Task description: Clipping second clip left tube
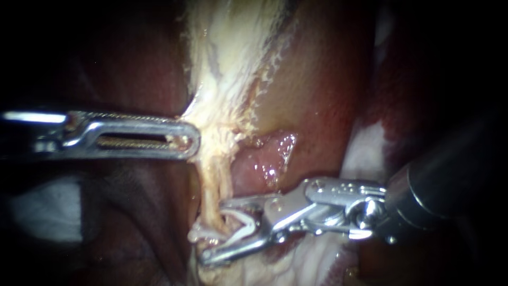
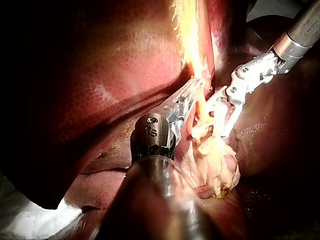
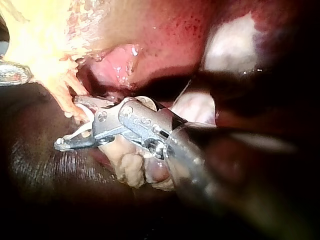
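Right instrument (image 1: 214, 232): pincer stands wide, carrying a white clip (image 1: 244, 225) astride the tube (image 1: 211, 196), low on the pale strand. Left instrument (image 1: 191, 140): pincer pinches the pale tissue (image 1: 227, 95) above. Step, as judged: seating the clip. Next move calls for a square squeeze with the tube fully inside.

Bright centre, dark edges, wet glare
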Tool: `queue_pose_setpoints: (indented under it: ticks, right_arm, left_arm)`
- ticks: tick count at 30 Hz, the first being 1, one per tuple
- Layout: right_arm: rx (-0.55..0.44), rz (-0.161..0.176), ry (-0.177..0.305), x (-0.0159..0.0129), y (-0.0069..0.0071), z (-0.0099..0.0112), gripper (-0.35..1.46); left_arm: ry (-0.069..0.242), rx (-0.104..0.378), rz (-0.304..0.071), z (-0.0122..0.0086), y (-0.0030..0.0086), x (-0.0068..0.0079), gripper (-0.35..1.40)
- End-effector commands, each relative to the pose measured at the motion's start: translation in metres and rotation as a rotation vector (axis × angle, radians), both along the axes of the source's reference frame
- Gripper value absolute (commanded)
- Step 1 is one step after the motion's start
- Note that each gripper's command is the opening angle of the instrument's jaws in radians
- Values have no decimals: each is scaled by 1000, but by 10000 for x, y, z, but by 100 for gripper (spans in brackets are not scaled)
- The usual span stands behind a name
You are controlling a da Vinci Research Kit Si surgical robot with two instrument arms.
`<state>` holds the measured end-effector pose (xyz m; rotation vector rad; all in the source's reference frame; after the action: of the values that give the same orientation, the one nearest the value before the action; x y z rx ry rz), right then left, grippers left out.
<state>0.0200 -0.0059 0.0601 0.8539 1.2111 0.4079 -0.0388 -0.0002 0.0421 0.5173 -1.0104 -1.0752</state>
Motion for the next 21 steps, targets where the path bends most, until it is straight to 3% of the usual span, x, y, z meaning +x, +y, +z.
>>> queue_pose_setpoints:
  ticks: [1,15,21]
  right_arm:
    - [-1,-2,1,3,-2,2,60]
    - [-5,2,-2,20,-6,7,50]
    - [-25,12,-5,20,-5,6,30]
  left_arm:
    - [0,0,0,0,0,0,-35]
    - [0,0,0,0,0,-1,-35]
    - [0,0,0,0,0,-2,-35]
